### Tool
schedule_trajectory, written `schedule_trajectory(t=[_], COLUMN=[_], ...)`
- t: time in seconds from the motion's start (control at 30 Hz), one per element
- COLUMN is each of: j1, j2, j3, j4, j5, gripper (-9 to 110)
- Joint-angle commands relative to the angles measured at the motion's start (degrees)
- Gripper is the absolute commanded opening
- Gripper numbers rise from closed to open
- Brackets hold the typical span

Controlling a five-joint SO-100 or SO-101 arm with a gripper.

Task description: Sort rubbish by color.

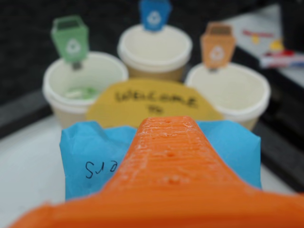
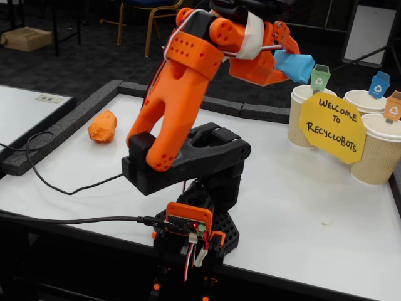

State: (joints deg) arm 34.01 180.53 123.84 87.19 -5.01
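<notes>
Light blue crumpled paper wad (image 1: 95,152) clamped in orange plastic pincer (image 2: 289,58), short of cups; risk: drops into green-tagged paper cup (image 1: 85,80) instead of blue-tagged cup (image 1: 155,50).

white table (image 2: 294,207) edged with dark foam strips (image 2: 56,135); second white tabletop (image 2: 22,110) at left in the fixed view. dark carpet (image 2: 94,53) behind, a yellow-legged chair (image 2: 153,15), a cardboard box (image 2: 26,37) far left.

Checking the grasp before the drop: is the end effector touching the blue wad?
Touching. The fixed view shows the end effector closed on the blue wad, held in the air above the table near the cups.
</notes>
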Motion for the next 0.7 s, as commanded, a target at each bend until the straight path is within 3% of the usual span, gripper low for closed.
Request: schedule_trajectory(t=[0.0, 0.67], j1=[1.6, 1.5], j2=[0.3, -3.3], j3=[-7.3, -13.1], j4=[-0.2, -0.3], j5=[-0.4, -0.4], gripper=[0, 0])
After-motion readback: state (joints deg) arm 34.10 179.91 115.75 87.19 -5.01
